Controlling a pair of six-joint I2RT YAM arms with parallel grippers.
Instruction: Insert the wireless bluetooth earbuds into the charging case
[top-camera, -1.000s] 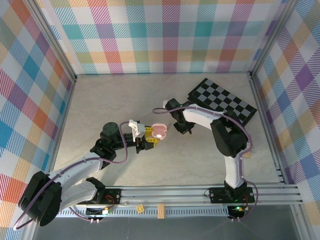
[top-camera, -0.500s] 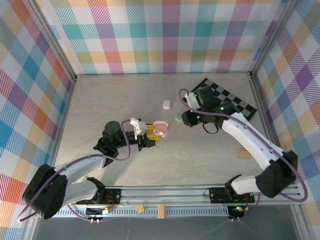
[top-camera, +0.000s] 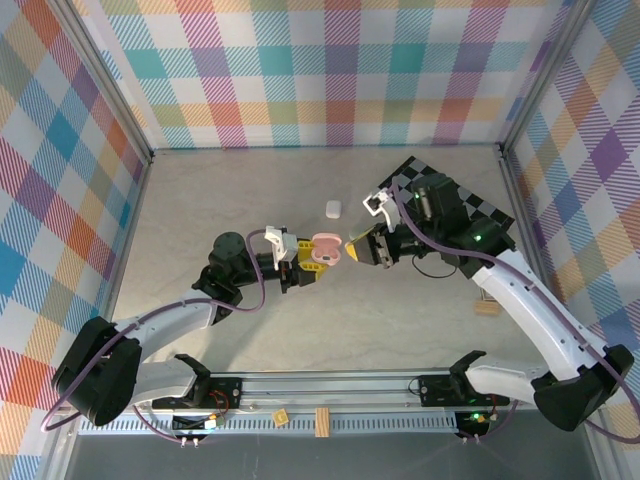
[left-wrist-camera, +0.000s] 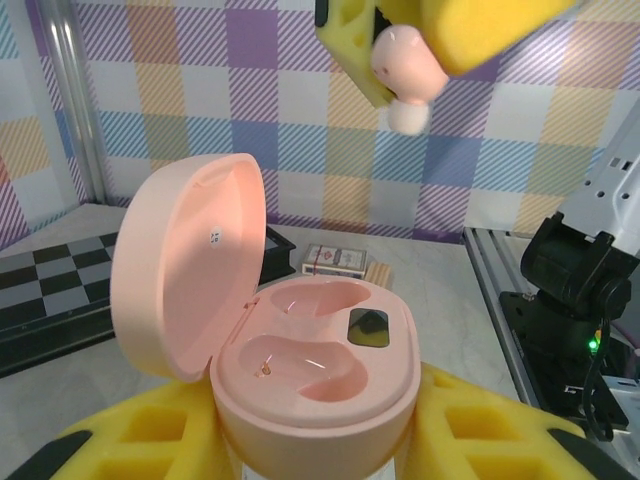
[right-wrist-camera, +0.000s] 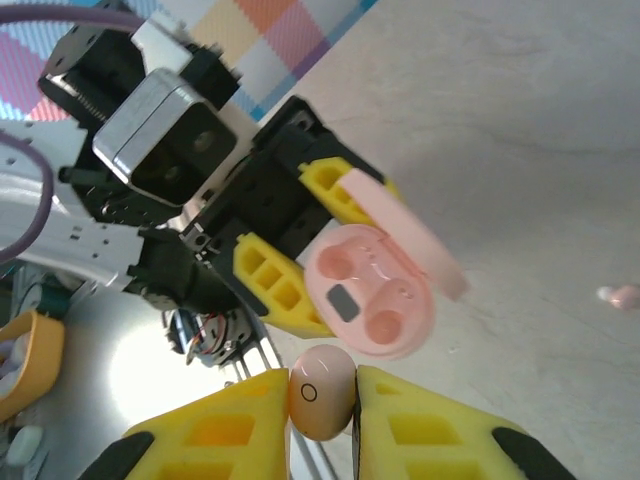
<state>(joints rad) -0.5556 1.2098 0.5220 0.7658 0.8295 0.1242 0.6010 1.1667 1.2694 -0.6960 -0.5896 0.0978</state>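
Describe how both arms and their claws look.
Both the left arm and the right arm have white shells and black joints, with a purple cable looping alongside. The left claw and the right claw have black bodies and chunky yellow fingers with cut-out pockets.

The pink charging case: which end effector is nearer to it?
Left. The left end effector grips the open pink charging case between its pads. The right end effector, holding a pink earbud, is close beside it, not touching.
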